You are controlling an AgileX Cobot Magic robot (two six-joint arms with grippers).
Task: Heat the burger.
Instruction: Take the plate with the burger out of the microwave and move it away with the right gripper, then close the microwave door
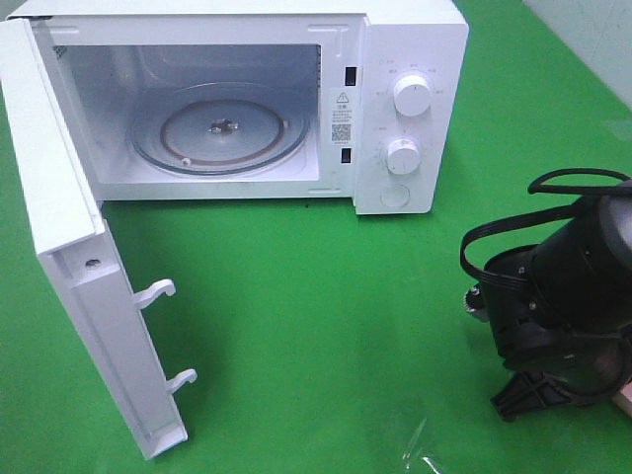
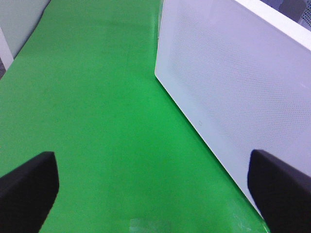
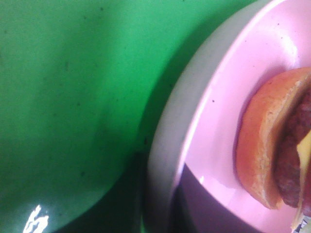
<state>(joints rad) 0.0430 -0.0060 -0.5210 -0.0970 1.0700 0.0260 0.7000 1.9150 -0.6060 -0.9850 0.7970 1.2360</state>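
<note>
In the exterior high view, a white microwave [image 1: 247, 99] is seen on a green surface [image 1: 326, 326], its door [image 1: 79, 267] swung fully open on the side away from the control panel, with two latch hooks [image 1: 168, 336] projecting from the door's inner edge. Inside the cavity a round glass turntable [image 1: 219, 128] is exposed, and nothing is seen resting on it. Two round knobs [image 1: 408, 123] are set one above the other on the panel beside the cavity. The black right arm [image 1: 563, 306] is seen in front of the microwave, off to the control-panel side, with looped cables over it; its gripper is partly hidden beneath its own body here, and the burger is not visible in this view. In the left wrist view, the left gripper [image 2: 155, 194] is shown with its two dark fingertips [image 2: 29, 187] set wide apart and nothing between them, above the green surface and just beside the perforated outer face of the microwave door. In the right wrist view, the burger [image 3: 277, 150] is seen lying on a pink plate [image 3: 218, 131], away from the microwave, the golden bun, dark patty and a corner of yellow cheese being visible at the frame's edge. The right gripper's fingers are only partly shown in the exterior high view; its jaws are taken to be nearly together, and whether anything is gripped cannot be told.
</note>
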